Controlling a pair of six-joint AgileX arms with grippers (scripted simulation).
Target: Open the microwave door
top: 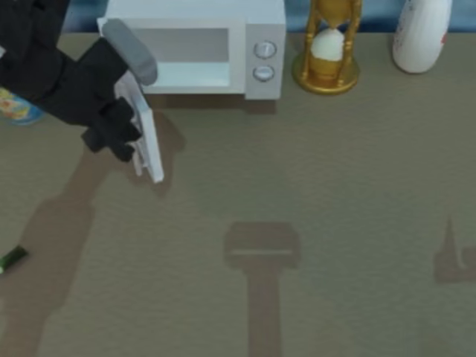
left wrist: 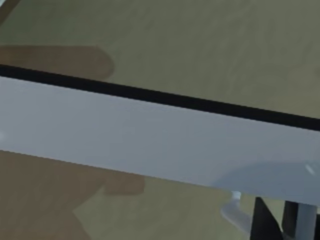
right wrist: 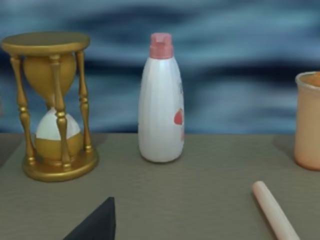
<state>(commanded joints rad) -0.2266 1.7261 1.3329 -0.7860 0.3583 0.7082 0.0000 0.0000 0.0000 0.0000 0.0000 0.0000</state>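
While the microwave [top: 197,48] stood at the back of the table [top: 335,223], its cavity lay exposed, pale inside, with two round silver knobs [top: 264,61] on the panel at its right end. Left of the microwave, a colourful object [top: 16,108] showed partly under the left arm, and well in front of it a small green thing [top: 11,258] lay at the table's left edge. The microwave door [top: 146,134] hung swung out from the microwave's left front corner, edge-on from above and pointing toward the front of the table. The left gripper [top: 123,137] sat against the door's outer side, well left of the panel; whether its fingers were spread or pinching the door I cannot tell, since the black arm covered them. The left wrist view was crossed by the door's [left wrist: 150,140] pale face with a dark strip along one edge.

Just right of the microwave stood a gold hourglass [top: 327,48], and farther right a white bottle [top: 420,33] with a pink cap. The right wrist view also showed an orange cup [right wrist: 307,120] and a pale stick [right wrist: 275,210] lying near it. The right arm itself was out of the top view, so its gripper's state could not be told either.
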